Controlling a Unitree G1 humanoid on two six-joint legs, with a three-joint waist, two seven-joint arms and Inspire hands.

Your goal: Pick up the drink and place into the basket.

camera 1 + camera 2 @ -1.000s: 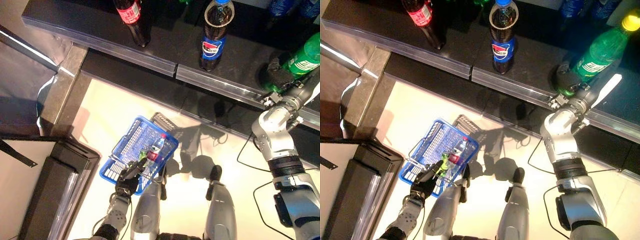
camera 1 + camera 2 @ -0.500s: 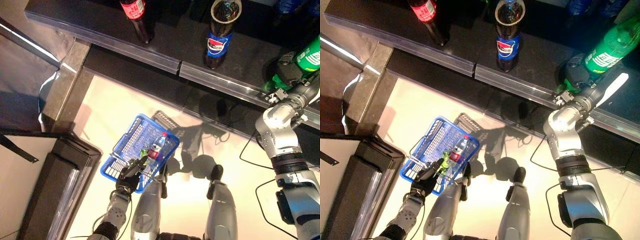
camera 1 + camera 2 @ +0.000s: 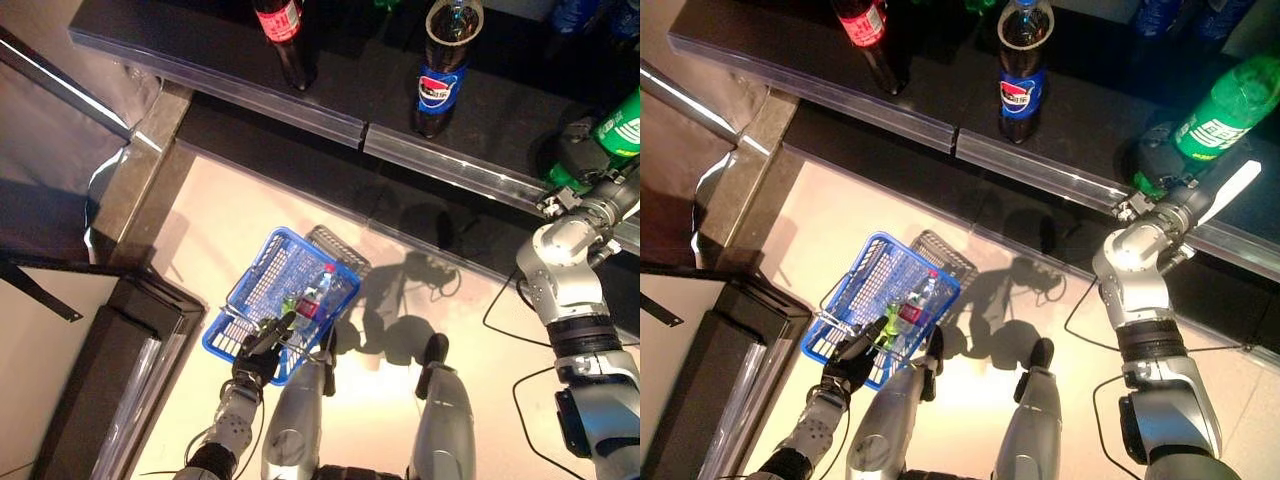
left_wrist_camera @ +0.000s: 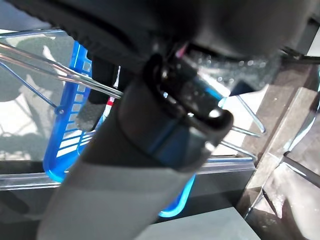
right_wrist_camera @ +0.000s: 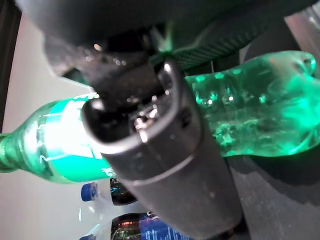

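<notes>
Dark shelving (image 3: 250,75) crosses the top of my left eye view above a pale floor (image 3: 210,230). On it stand a red-labelled cola bottle (image 3: 285,35) and a blue-labelled cola bottle (image 3: 442,70). My right hand (image 3: 580,150) is at the shelf's right end, holding the green drink bottle (image 3: 620,125). My left hand (image 3: 262,350) is low down at the near rim of the blue basket (image 3: 275,275). The basket holds a clear bottle with a red label (image 3: 312,298) and a small green bottle (image 3: 287,306).

Right eye view: same layout. The green drink bottle (image 3: 1225,105) is held tilted in my right hand, well apart from the basket (image 3: 875,275). The basket's shadow (image 3: 940,250) lies just beyond the basket.

Left wrist view: my fingers (image 4: 102,80) are curled over the basket's wire handle (image 4: 45,62).

Right wrist view: my thumb (image 5: 155,150) and fingers are wrapped round the green bottle (image 5: 240,117). Further bottles (image 5: 125,225) show behind.
</notes>
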